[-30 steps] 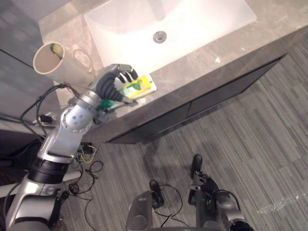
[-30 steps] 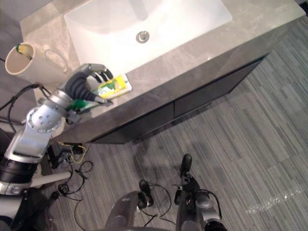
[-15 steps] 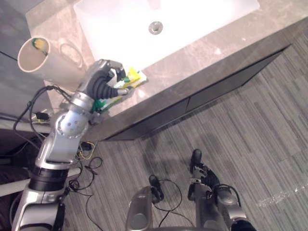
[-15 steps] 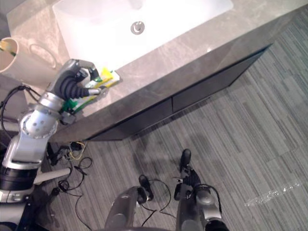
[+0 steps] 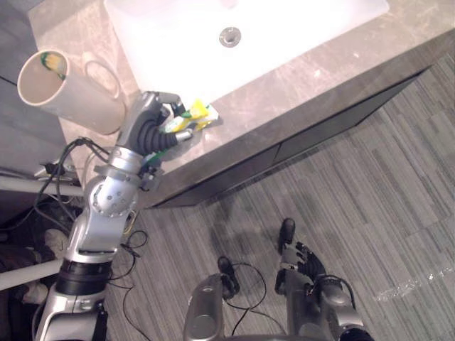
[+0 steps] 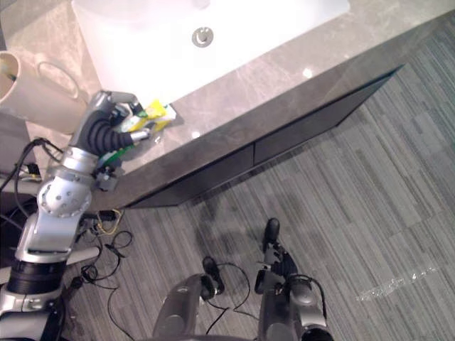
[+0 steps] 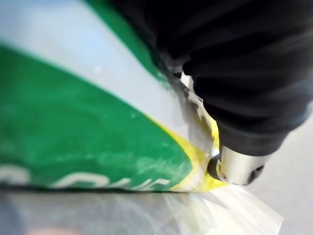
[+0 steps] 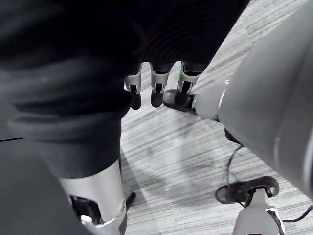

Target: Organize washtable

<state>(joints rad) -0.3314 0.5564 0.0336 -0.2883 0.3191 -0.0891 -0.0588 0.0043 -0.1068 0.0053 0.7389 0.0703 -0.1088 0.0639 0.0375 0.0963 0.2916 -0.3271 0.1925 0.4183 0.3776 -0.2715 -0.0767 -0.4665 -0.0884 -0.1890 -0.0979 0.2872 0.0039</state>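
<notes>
A yellow and green packet (image 5: 190,117) sits in the grasp of the robot's left hand (image 5: 151,128), over the front strip of the grey stone washtable (image 5: 284,78), just beside the front left corner of the white sink (image 5: 178,42). The fingers and thumb are curled round the packet, which looks bunched and tilted, its yellow end poking out toward the sink. A second ago it lay flat on the stone with the hand only resting over it; half a second ago the fingers had closed on it, and now it sits in the grasp much as it did then. Whether it is clear of the stone cannot be told. The left wrist view shows the packet's green and yellow print pressed close against a fingertip (image 7: 237,169).

A cream mug (image 5: 75,96) stands on the washtable's left end, near the hand but apart from it. The right hand (image 5: 302,257) hangs low over the striped floor (image 5: 384,177), fingers loose, holding nothing.
</notes>
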